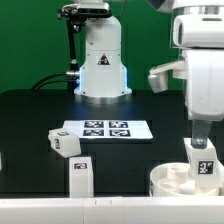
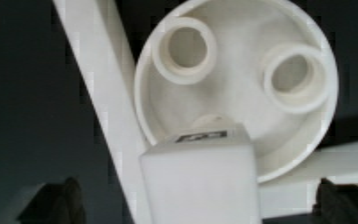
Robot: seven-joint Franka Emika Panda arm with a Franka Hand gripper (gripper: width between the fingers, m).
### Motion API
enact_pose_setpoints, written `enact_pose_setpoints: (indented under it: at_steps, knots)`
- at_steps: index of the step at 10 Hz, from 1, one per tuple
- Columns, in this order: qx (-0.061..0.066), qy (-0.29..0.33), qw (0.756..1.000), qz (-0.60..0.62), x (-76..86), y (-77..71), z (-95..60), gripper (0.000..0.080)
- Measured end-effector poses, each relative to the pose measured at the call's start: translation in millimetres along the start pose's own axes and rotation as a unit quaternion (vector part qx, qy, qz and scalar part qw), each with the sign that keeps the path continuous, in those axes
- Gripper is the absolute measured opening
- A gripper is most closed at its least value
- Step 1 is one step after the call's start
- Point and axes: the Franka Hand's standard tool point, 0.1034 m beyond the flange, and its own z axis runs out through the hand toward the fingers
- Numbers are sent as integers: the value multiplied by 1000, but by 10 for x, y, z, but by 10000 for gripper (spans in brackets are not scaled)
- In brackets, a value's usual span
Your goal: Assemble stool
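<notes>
The round white seat (image 1: pixel 178 182) lies at the front of the exterior view's right, its holes facing up. In the wrist view the seat (image 2: pixel 247 60) shows two round holes. One white leg (image 1: pixel 203 163) with a marker tag stands upright on the seat's right side. My gripper (image 1: pixel 201 140) is right above it. In the wrist view the leg (image 2: pixel 197 180) is between my dark fingertips (image 2: pixel 51 203), with a gap on each side, so my gripper (image 2: pixel 197 208) is open around it. Two more legs (image 1: pixel 65 143) (image 1: pixel 80 175) lie on the black table.
The marker board (image 1: pixel 105 129) lies mid-table in front of the robot base (image 1: pixel 100 65). A white wall (image 1: pixel 60 210) runs along the table's front edge, and in the wrist view it shows as a white bar (image 2: pixel 96 90) beside the seat.
</notes>
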Motion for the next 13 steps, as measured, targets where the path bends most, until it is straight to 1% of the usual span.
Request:
enact_pose_setpoints:
  at_steps: [1,2,3,4,5,6,7,8,10,11,12,13]
  knots:
    - [-6,-8,999,-41,84,-2,78,649]
    - [-5,-12,997,-70,88,22,146,649]
    - [-3,-13,998,-67,40,28,174,649]
    - [-4,-13,998,-60,41,32,166,649]
    - [-3,-13,998,-59,38,29,172,533]
    - [-3,-13,999,-51,33,30,174,388]
    - [-3,-13,999,-47,27,31,175,388]
    - [-3,-13,1000,-27,22,28,178,349]
    - [-2,-14,998,59,12,21,181,349]
    - [-2,-13,993,115,11,20,181,349]
    - [-1,-14,982,190,9,15,181,349]
    - [1,-13,965,263,9,10,181,349]
